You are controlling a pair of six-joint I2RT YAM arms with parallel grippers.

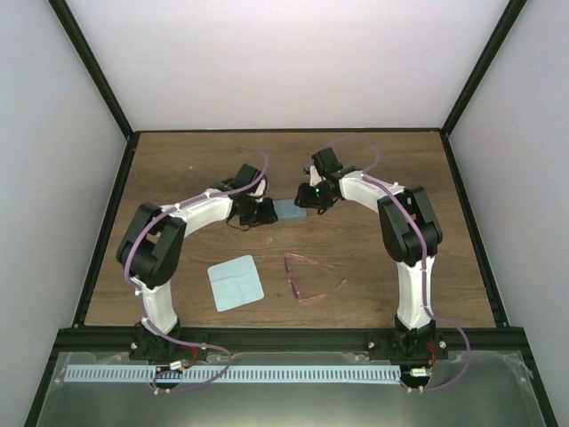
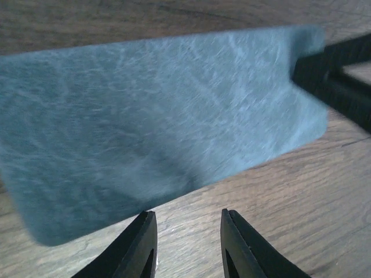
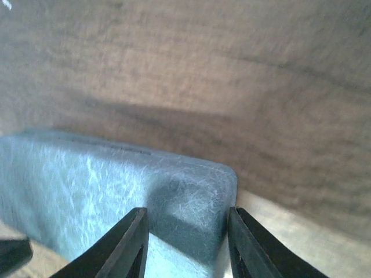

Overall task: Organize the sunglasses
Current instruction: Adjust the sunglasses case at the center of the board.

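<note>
Wooden table (image 1: 178,173); sunglasses (image 1: 308,277) lie beside blue cloth (image 1: 236,282).

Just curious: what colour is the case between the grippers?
The case is grey-blue with pale streaks; clearest in left wrist view.

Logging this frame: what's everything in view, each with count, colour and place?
sunglasses: one pair, pink-red translucent, on the table toward the near edge, right of the cloth, temples unfolded
case: one, grey-blue, shut, mid-table between the two pincers
cloth: one, pale blue, flat on the table, near side, left of the sunglasses
table: one, brown wood, inside white walls with a black frame
left arm: one, white and black, reaching in from the left
right arm: one, white and black, reaching in from the right
left pincer: one, black, open, at the case's left side
right pincer: one, black, at the case's right end; grip unclear
</note>
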